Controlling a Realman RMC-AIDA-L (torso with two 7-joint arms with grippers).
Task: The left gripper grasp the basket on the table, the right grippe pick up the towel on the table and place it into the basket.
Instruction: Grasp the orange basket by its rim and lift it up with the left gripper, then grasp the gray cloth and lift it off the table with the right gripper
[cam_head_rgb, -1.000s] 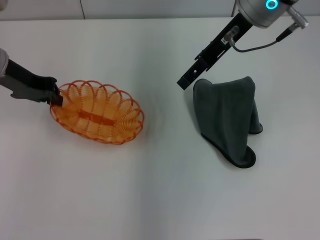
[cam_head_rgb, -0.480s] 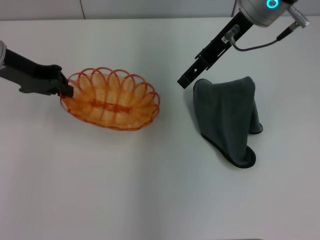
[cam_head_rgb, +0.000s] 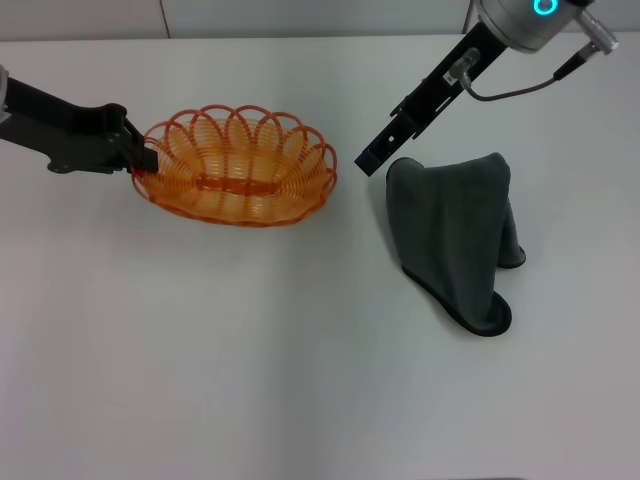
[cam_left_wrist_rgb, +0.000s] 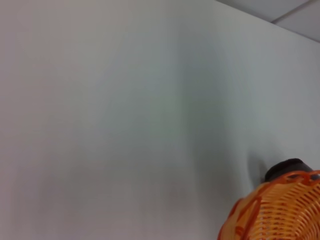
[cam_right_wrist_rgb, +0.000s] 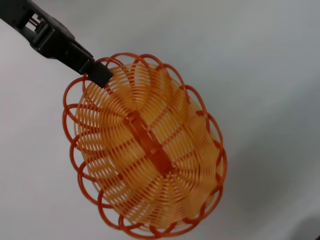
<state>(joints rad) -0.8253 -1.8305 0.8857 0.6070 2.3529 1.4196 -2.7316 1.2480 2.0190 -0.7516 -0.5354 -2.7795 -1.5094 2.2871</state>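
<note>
L gripper (cam_head_rgb: 138, 163) pinched orange wire basket (cam_head_rgb: 240, 166) rim to lift it; R gripper (cam_head_rgb: 376, 158) hung betw. basket & grey towel (cam_head_rgb: 455, 232), fingers' state unclear.

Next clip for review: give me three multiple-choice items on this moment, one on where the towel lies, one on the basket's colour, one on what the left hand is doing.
1. Where does the towel lie?
A. Inside the basket
B. On the table, on the robot's right, apart from the basket
C. Draped over the left arm

2. What colour is the wire basket?
A. Orange
B. Blue
C. White

3. What is the state of the left hand?
A. Open above the towel
B. Out of view
C. Shut on the basket's rim at its left end

Answers:
1 B: the head view shows the grey towel crumpled on the white table, just below the right hand, and the basket empty.
2 A: its looped wire is orange in every view.
3 C: the black fingers grip the rim's edge, as the right wrist view also shows.
</note>
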